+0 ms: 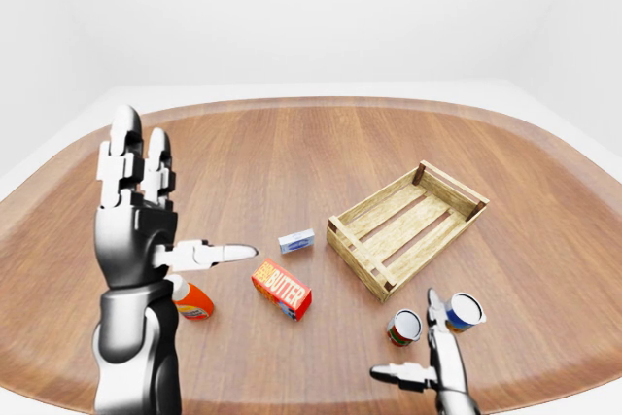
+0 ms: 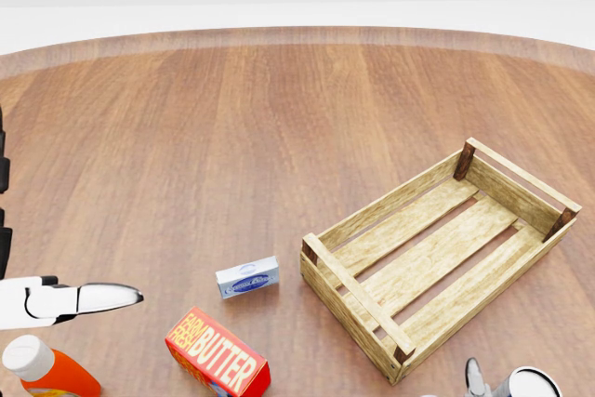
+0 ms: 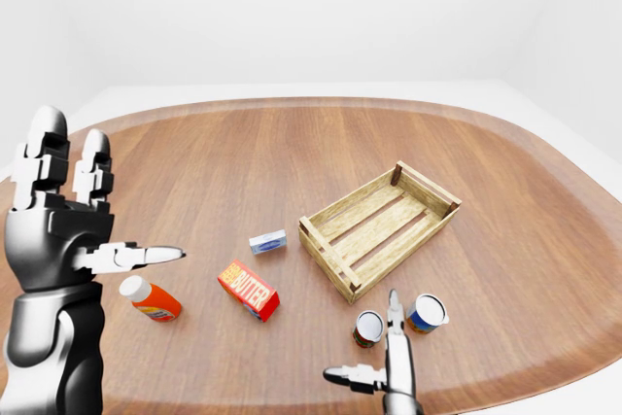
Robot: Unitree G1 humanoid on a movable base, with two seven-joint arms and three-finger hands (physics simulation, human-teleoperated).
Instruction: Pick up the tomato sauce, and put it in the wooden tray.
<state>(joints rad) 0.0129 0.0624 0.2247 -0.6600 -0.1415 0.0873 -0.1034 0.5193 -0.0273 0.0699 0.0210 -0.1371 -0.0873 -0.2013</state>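
The tomato sauce (image 3: pixel 367 328), a small can, stands on the counter (image 3: pixel 292 143) near the wooden tray (image 3: pixel 379 227), beside the right hand (image 3: pixel 384 368), fingers spread apart. It looks rigid, smooth, perhaps slippery; grasp around its side

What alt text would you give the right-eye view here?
An empty slatted wooden tray sits on a round wooden table, with a red butter box, an orange white-capped bottle and two cans nearby. Both robot hands, left and right, are open, holding nothing.
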